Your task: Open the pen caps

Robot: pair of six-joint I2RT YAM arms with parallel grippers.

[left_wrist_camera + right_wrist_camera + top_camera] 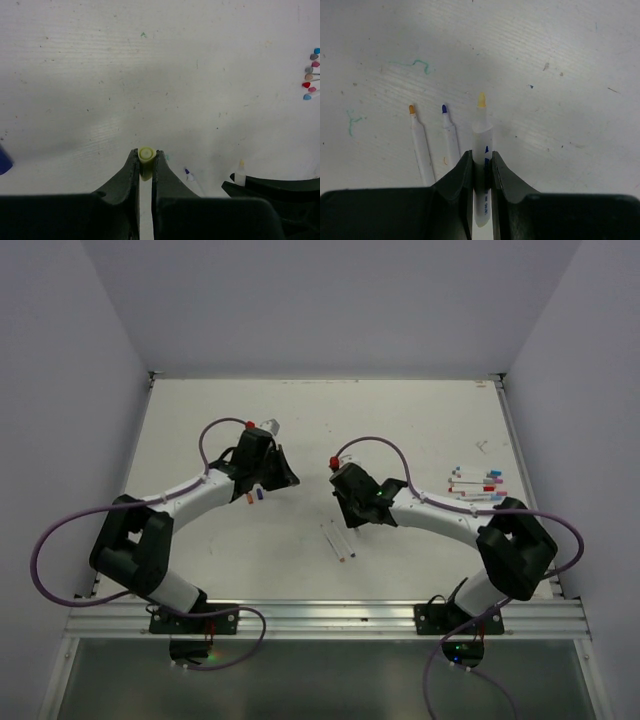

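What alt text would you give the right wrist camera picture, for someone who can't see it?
Two dark fingers clamp a white yellow-tipped pen, uncapped and pointing away over a scuffed white table. Left of it in the picture lie an orange-tipped pen and a blue-tipped pen, also uncapped.

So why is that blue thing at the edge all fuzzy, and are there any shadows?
Left wrist view: the blue thing sits at the frame's edge, cut off and blurry; faint grey shadows lie on the table beyond the left claw pinching a yellow cap. Right wrist view: the pens look sharp, with soft shadows. Top view: even light, no glare.
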